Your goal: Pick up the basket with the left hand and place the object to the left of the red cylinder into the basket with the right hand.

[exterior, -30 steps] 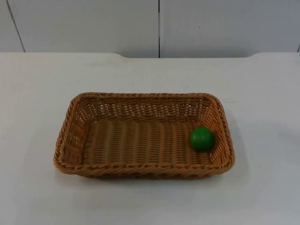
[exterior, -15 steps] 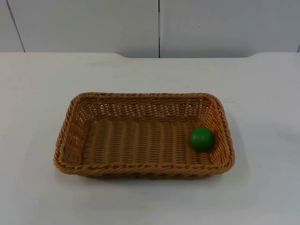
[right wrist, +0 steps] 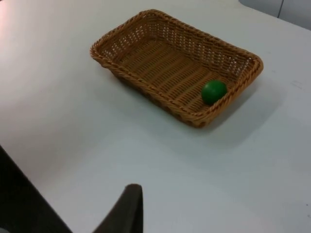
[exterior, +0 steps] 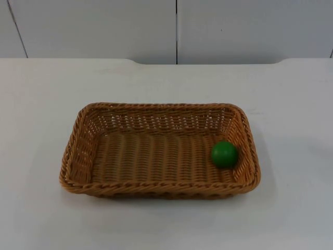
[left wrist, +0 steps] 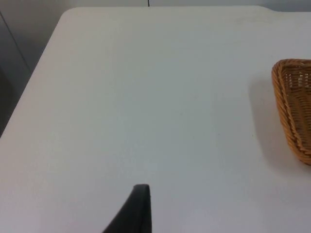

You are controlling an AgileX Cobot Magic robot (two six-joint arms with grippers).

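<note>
A rectangular woven wicker basket (exterior: pixel 156 187) rests flat on the white table, near its middle. A green ball (exterior: pixel 224 154) lies inside it against the right wall. In the right wrist view the basket (right wrist: pixel 141 85) with the ball (right wrist: pixel 214 91) stands well ahead of my right gripper (right wrist: pixel 129 208), which waits apart from it over bare table. My left gripper (left wrist: pixel 138 208) waits over bare table to the left of the basket, whose left end (left wrist: pixel 291 111) stands off to the side. Neither gripper touches anything.
The grey partition wall (exterior: pixel 177 31) closes the table's far side. The table's left edge (left wrist: pixel 29 82) runs beside the left gripper. A dark drop beyond the table edge (right wrist: pixel 19 194) lies close to the right gripper. Bare white table (exterior: pixel 291 104) surrounds the basket.
</note>
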